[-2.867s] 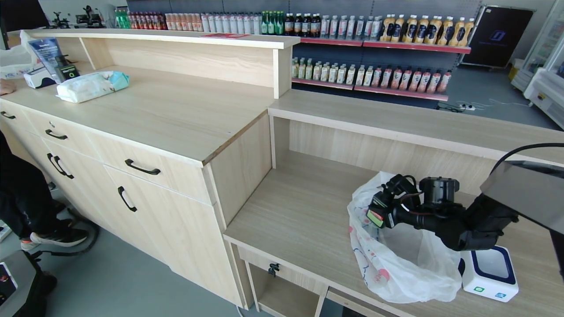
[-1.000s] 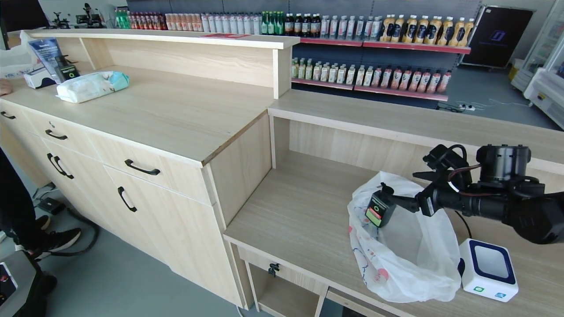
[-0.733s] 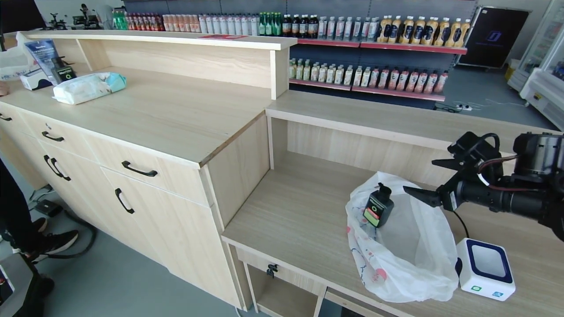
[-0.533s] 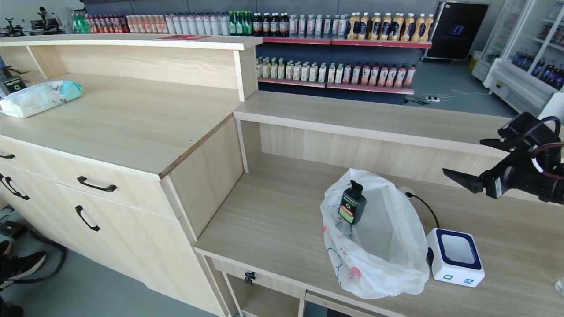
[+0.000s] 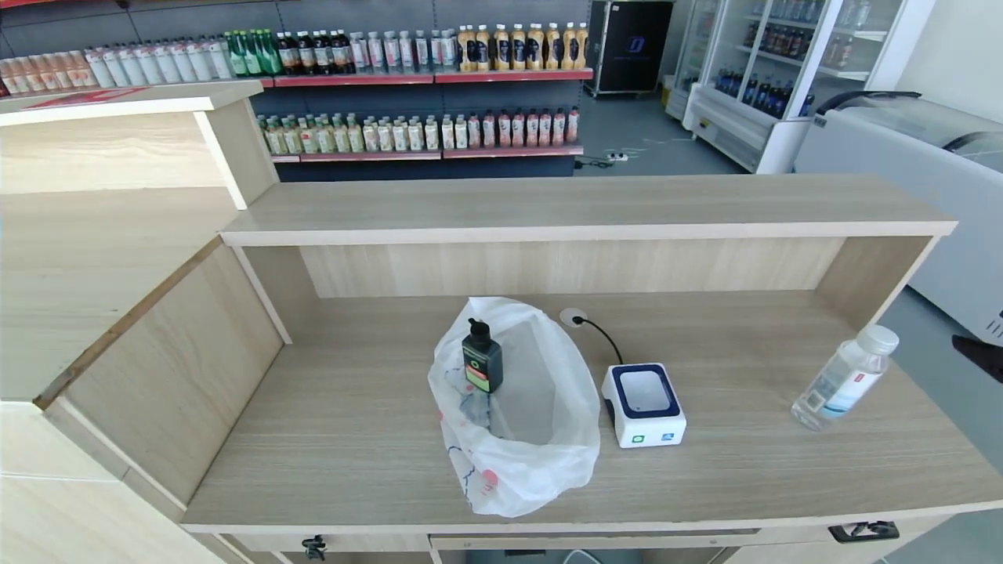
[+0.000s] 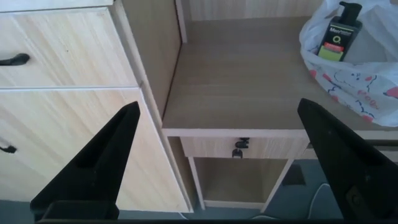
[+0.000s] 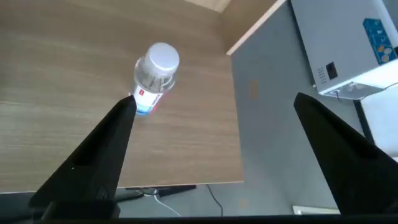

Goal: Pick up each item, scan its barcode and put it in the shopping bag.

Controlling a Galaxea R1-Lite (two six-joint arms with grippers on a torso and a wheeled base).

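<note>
Right now we judge one item done: the dark pump bottle (image 5: 481, 363) stands upright inside the shopping bag (image 5: 517, 470). The bag is thin, crinkly, see-through white plastic with red and blue print, and its mouth is slumped open on the pale wood-grain tabletop (image 5: 744, 462). Just beside the bag sits the scanner (image 5: 642, 403), a small white box with rounded corners, a glossy dark-framed window facing up and a black cable (image 5: 599, 337) at its back. The step in hand looks to us like going for the next item, the clear bottle (image 5: 845, 378), a smooth round plastic cylinder with a white cap (image 5: 878, 338), well apart from the scanner towards the tabletop's right end. Our right gripper (image 7: 214, 99) hangs off to the right of it, jaws spread wide with nothing between them. Our left gripper (image 6: 219, 104), likewise released and empty, is off the tabletop's left front, near the cupboard (image 6: 62, 124). The next move calls for bringing the right gripper around the bottle's body. We would squeeze gently, since thin plastic gives and slips, and then turn the label to the scanner window.
</note>
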